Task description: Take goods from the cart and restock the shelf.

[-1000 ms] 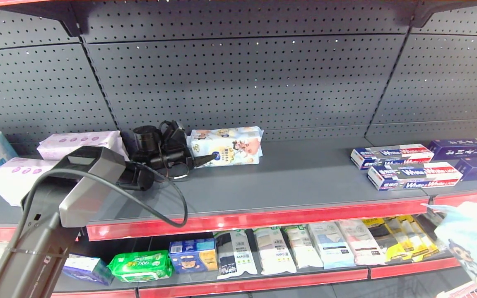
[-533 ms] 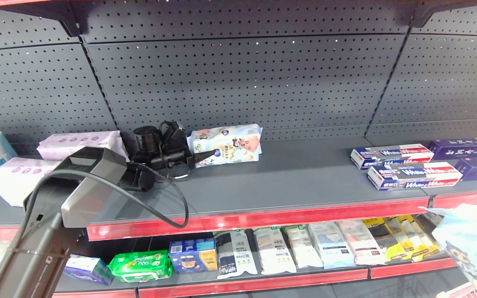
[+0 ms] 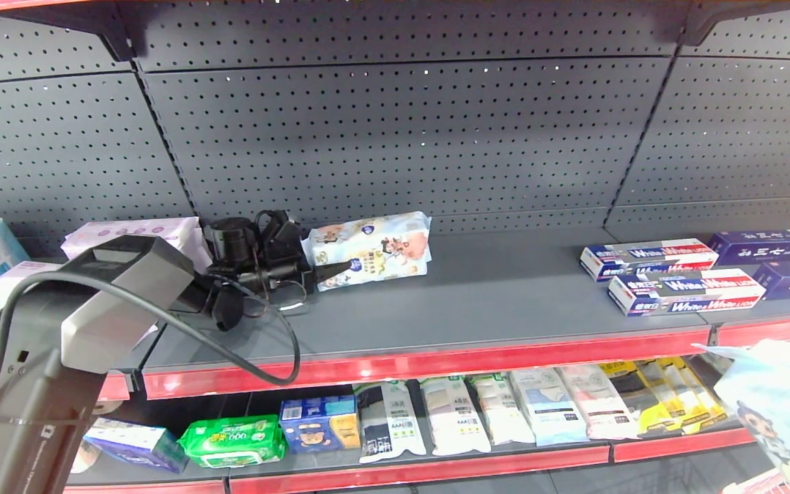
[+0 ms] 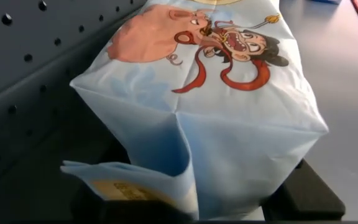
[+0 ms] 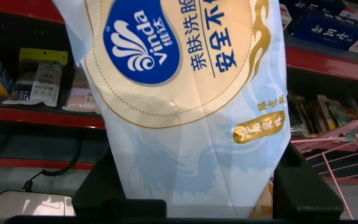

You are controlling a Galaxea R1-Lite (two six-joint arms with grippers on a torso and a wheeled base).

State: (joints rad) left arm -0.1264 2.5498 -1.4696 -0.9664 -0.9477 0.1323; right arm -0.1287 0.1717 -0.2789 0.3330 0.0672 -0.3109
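Setting down the tissue pack [image 3: 374,247] on the upper shelf [image 3: 491,295], left arm.

- left hand [image 3: 332,264] is clamped on the pack's end, one finger on each side. The wrist view shows soft wrap bulging between them.
- The pack lies lengthwise close to the pegboard back panel [image 3: 395,137], slanted. I can't tell whether its far end touches the shelf.
- Advice: level it and get the full base down before letting go, or it will likely flop or roll.
- Open wide, then back out straight along the hand's own axis. A sideways exit would probably drag the film and skew the pack.
- The pink packs [image 3: 134,230] sit just beside the wrist on the robot's left, so no swing that way.
- right hand [image 5: 197,208] grips a second pack [image 5: 185,93], low on the right. Keep it parked.
- There's room between this pack and the toothpaste boxes [image 3: 649,257].
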